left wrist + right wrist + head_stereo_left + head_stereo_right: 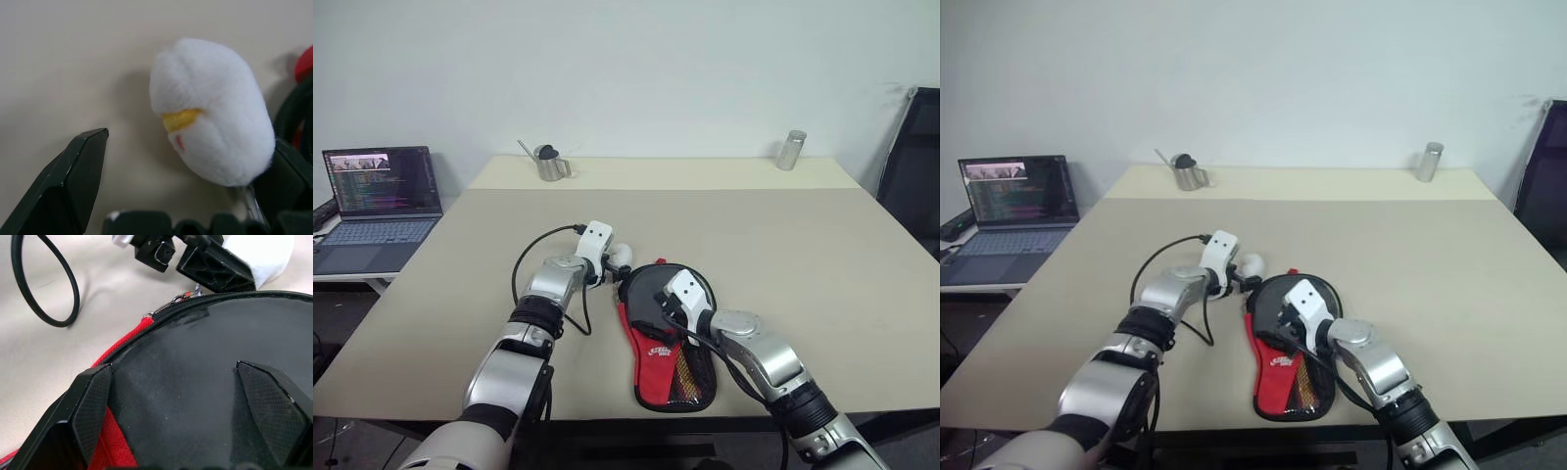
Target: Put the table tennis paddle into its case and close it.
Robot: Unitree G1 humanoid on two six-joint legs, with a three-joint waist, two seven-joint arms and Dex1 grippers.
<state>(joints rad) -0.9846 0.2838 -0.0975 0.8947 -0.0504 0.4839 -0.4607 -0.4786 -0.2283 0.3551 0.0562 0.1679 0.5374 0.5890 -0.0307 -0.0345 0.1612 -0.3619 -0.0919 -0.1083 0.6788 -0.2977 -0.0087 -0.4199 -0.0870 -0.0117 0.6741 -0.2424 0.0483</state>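
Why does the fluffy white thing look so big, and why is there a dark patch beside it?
In the left wrist view the white plush toy sits right beside the open left gripper, so it looks huge; the dark patch is its soft shadow on the table. In the left eye view it looks small.

beige table (783, 245) bears the case (666, 362), white plush toy (210, 112), metal cup (550, 166), tin (790, 150).

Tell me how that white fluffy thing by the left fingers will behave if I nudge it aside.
The white fluffy toy looks soft and light, so it should probably shift easily on the smooth table. Its rounded egg shape suggests it may roll or wobble rather than slide straight. It lies right beside the case, so a push that way would likely press it against the zipper rim.
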